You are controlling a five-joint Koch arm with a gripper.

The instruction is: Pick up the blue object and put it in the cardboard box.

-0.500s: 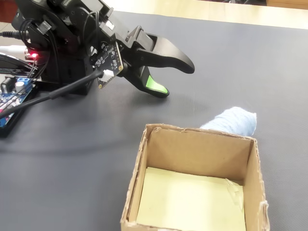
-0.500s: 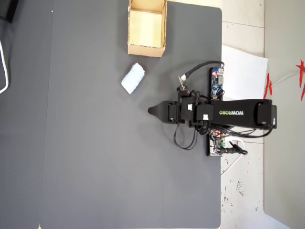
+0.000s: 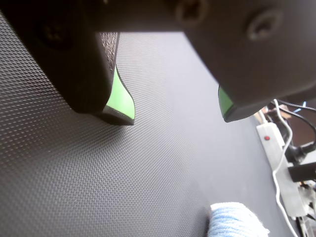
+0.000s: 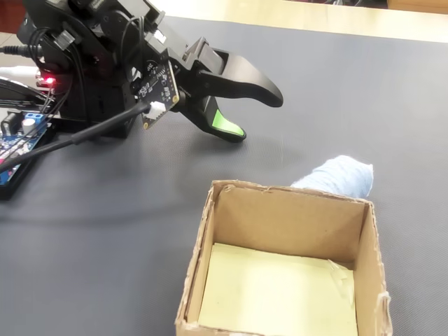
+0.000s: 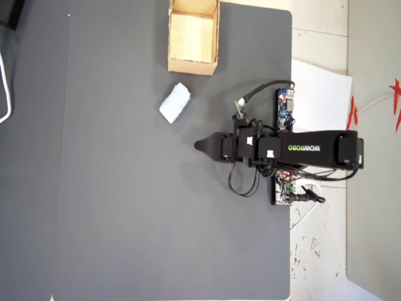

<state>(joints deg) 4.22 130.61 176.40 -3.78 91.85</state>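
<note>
We see the gripper [image 3: 175,116] with jaws spread wide in the wrist view, nothing between them, just bare mat showing through the gap. Green pads [image 3: 120,96] line the inner faces of both fingers. In the fixed view the gripper [image 4: 255,115] hangs low over the mat, upper finger black and curved, lower finger tipped green and close to the surface; we can't tell whether that tip actually touches. From overhead the gripper [image 5: 200,146] points left in that view, jaws stacked so only one tip shows there.

The blue object [image 5: 175,103] lies on the dark grey mat [image 5: 125,200], apart from the gripper, up and left of it in the overhead view. It's a pale ribbed lump lying at a slant. In the wrist view only a corner of it [image 3: 237,222] shows at the bottom edge. In the fixed view it [image 4: 339,176] sits just behind the far wall of the cardboard box [image 4: 210,231], partly hidden by it.

The cardboard box [image 5: 213,37] stands open near the mat's top edge in the overhead view, yellowish floor visible, nothing else inside. The blue object is near its lower left corner, not touching as far as we can judge.

The black arm [image 5: 313,149] extends to the right, with circuit boards [image 5: 286,108] and cables beside it. A white paper sheet [image 5: 322,94] lies off the mat's right edge.
</note>
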